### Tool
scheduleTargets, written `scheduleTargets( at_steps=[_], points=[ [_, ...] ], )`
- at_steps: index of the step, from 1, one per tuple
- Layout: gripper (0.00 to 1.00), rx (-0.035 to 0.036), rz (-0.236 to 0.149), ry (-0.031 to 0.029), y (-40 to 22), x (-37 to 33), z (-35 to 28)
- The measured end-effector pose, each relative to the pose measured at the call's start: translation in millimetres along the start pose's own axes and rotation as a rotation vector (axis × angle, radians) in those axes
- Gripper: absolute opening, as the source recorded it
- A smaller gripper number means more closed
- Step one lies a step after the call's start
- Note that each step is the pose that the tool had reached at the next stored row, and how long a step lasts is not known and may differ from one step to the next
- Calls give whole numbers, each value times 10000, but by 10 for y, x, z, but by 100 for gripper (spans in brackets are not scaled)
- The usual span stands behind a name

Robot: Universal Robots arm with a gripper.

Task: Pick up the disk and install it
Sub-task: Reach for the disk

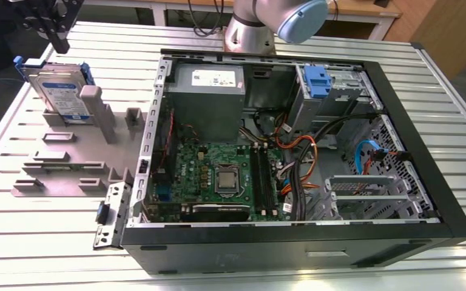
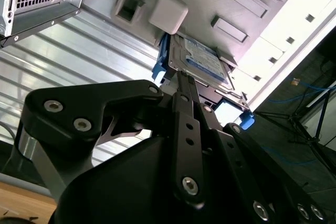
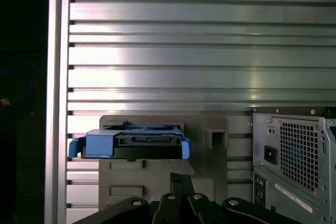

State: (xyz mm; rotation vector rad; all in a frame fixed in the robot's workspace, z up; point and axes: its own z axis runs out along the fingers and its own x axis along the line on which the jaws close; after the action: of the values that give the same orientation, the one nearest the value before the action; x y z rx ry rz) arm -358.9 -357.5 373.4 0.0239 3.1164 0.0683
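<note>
A slatted aluminium worktop is carrying everything. The disk is standing on edge in the grey holder block, at about ten o'clock in the exterior view, with its blue bracket framing it. The gripper is hovering just above it, at its twelve o'clock, a small gap apart. In the first wrist view the fingers are lying narrow, pressed together and holding nothing. An open computer case is sitting at the block's three o'clock, with a blue caddy inside.
</note>
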Motion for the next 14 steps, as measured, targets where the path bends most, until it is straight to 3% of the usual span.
scheduleTargets(
  at_steps=[14],
  points=[
    [11, 0, 1, -1, -1, 33, 2]
  ],
)
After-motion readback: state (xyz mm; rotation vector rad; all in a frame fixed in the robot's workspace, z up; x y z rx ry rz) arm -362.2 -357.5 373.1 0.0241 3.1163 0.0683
